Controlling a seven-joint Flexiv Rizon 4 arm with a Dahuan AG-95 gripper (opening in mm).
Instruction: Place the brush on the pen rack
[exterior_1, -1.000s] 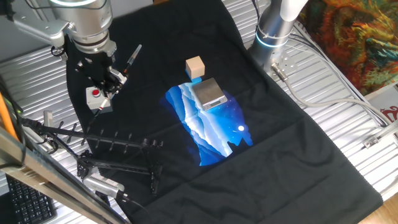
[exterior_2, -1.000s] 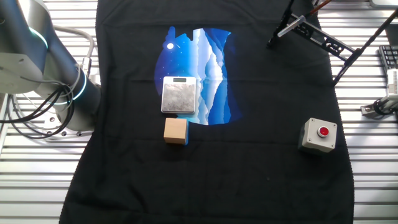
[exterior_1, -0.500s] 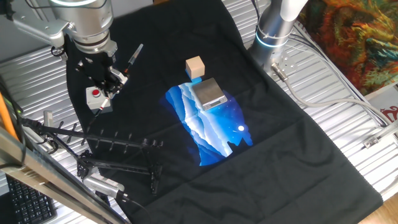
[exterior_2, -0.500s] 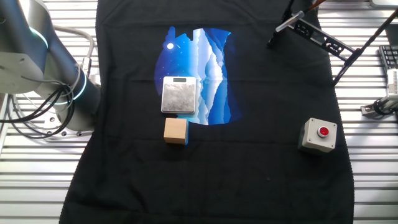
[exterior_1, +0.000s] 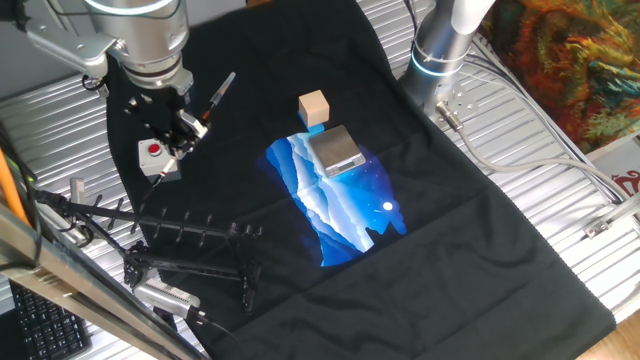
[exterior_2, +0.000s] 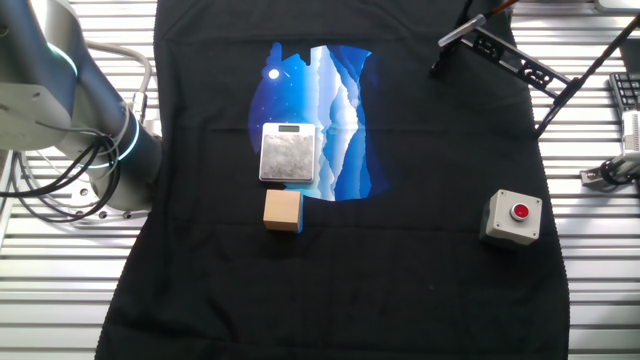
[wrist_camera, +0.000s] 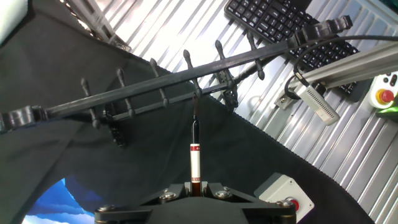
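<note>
The tool (wrist_camera: 195, 186) is clamped on the brush (wrist_camera: 194, 155), high above the pen rack (wrist_camera: 168, 84); descending off-line could knock pegs or miss the slot.

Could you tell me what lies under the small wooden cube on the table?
The wooden cube rests on a blue block, its far edge overlapping a corner of the blue printed patch. Anything directly beneath that block is covered.

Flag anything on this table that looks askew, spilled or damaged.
Nothing stands out. The gripper holds the brush in the air, pointing toward the upright pen rack. The grey button box, wooden block and scale sit flat.
</note>
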